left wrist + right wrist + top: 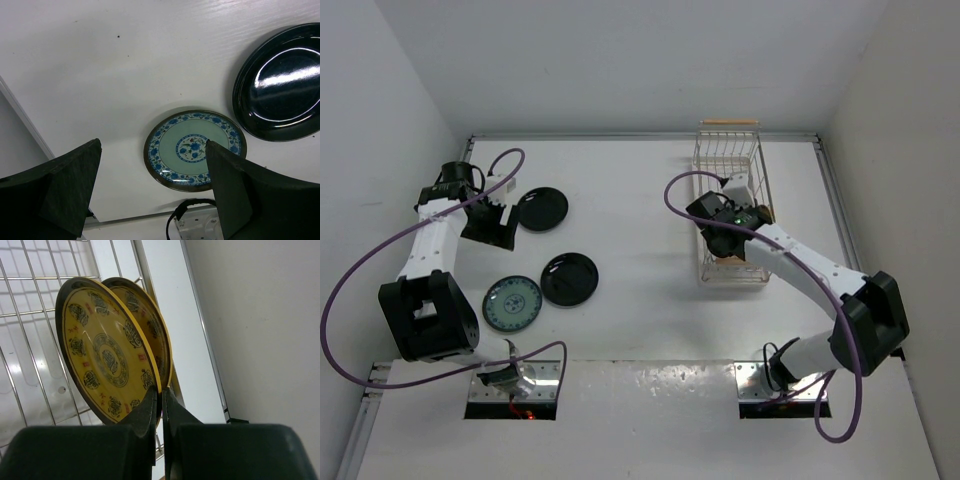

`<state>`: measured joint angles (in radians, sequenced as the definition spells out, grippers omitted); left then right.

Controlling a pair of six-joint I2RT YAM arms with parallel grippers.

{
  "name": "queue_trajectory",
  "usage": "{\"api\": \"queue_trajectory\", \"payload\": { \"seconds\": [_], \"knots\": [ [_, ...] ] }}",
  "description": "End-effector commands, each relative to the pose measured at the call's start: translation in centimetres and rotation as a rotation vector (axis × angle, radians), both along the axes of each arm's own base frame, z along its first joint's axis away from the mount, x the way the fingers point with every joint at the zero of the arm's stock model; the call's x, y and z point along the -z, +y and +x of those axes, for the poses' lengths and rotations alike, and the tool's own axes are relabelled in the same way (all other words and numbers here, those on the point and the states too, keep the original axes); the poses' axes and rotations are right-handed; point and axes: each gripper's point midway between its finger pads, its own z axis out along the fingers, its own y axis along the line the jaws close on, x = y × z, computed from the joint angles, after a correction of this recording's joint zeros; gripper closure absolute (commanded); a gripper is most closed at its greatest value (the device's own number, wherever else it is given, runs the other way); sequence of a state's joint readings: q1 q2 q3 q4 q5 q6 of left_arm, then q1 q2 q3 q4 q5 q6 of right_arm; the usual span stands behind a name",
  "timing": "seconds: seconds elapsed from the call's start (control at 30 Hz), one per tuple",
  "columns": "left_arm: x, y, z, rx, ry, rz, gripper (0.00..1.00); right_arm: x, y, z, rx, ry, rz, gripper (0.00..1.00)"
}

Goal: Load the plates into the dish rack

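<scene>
Two mustard yellow patterned plates stand on edge inside the white wire dish rack. My right gripper is shut on the rim of the nearer yellow plate; the other yellow plate stands close behind it. On the table lie a pale teal patterned plate and two glossy black plates. My left gripper hangs open and empty above the table, just left of the far black plate. Its view shows the teal plate between the fingers and a black plate.
The rack sits at the back right, with a wooden handle bar at its far end. White walls close in left, right and back. A raised table edge strip runs beside the rack. The left arm's base mount and cable lie near the teal plate.
</scene>
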<state>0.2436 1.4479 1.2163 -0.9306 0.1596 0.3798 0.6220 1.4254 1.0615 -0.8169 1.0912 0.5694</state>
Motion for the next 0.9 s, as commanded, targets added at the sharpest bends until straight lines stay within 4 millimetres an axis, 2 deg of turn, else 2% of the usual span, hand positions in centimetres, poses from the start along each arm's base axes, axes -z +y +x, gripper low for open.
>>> {"api": "queue_trajectory", "payload": {
  "seconds": [0.0, 0.23, 0.3, 0.37, 0.43, 0.57, 0.63, 0.7, 0.8, 0.87],
  "knots": [
    [-1.2, -0.1, 0.8, -0.001, -0.051, 0.010, 0.11, 1.2, 0.2, -0.1, 0.019, 0.009, 0.027, 1.00],
    [-1.2, 0.1, 0.8, -0.005, -0.049, 0.018, 0.11, 2.8, 0.5, -0.2, 0.024, 0.082, 0.002, 1.00],
    [-1.2, 0.1, 0.8, -0.005, -0.049, 0.018, 0.11, 2.8, 0.6, -0.1, 0.023, 0.087, 0.004, 0.92],
    [-0.9, 0.1, 0.8, -0.005, -0.040, 0.016, 0.11, 2.8, 0.9, -0.2, 0.013, 0.092, 0.016, 0.79],
    [-0.9, 0.1, 0.8, -0.005, -0.040, 0.016, 0.11, 2.6, 1.2, 0.2, 0.002, 0.078, 0.031, 0.73],
    [-0.6, -0.4, 1.0, 0.029, -0.036, 0.005, 0.11, -0.2, 1.7, 1.3, -0.073, 0.033, 0.030, 0.41],
    [-0.7, -0.5, 1.1, 0.043, -0.039, 0.002, 0.11, -1.7, 2.1, 1.9, -0.109, 0.004, 0.028, 0.36],
    [0.2, -1.3, 0.3, 0.096, -0.010, -0.015, 0.11, -3.7, 2.6, 2.7, -0.140, -0.050, 0.048, 0.30],
    [2.2, -2.4, -1.9, 0.189, 0.071, -0.038, 0.10, -6.8, 3.2, 3.4, -0.176, -0.115, 0.078, 0.26],
    [3.7, -2.5, -3.4, 0.247, 0.130, -0.037, 0.09, -7.4, 3.7, 3.6, -0.206, -0.124, 0.104, 0.24]
  ]
}}
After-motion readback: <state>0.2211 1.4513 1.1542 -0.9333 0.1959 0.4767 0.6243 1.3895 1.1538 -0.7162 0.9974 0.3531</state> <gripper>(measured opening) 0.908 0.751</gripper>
